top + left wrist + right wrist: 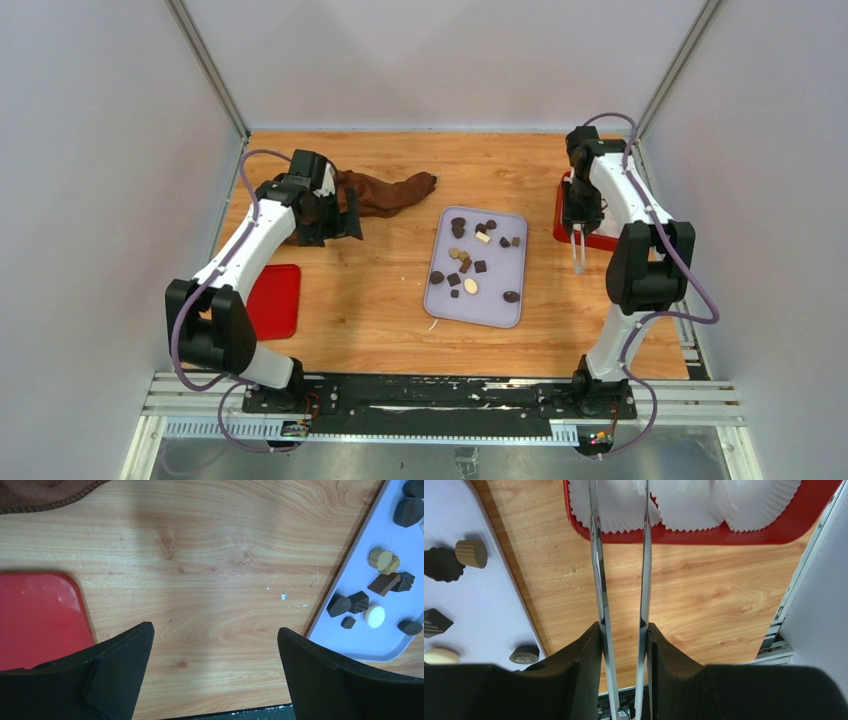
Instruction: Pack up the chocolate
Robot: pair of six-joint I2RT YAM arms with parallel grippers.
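The chocolate (470, 262) lies as several small dark, tan and cream pieces on a lavender tray (495, 290) in the middle of the table. The same pieces (384, 560) show at the right of the left wrist view, and a few (471, 553) at the left of the right wrist view. My left gripper (335, 215) (215, 640) is open over bare wood, left of the tray. My right gripper (580, 215) (624, 627) is shut on metal tongs (577, 250) (596, 555), which reach across the near edge of a red tray. The tongs' blades stand apart.
A red tray (562, 225) (724, 536) at the right holds white paper cups (684, 505). Another red tray (275, 300) (35, 615) lies at the near left. A brown cloth (385, 190) (40, 492) is bunched at the back beside my left gripper.
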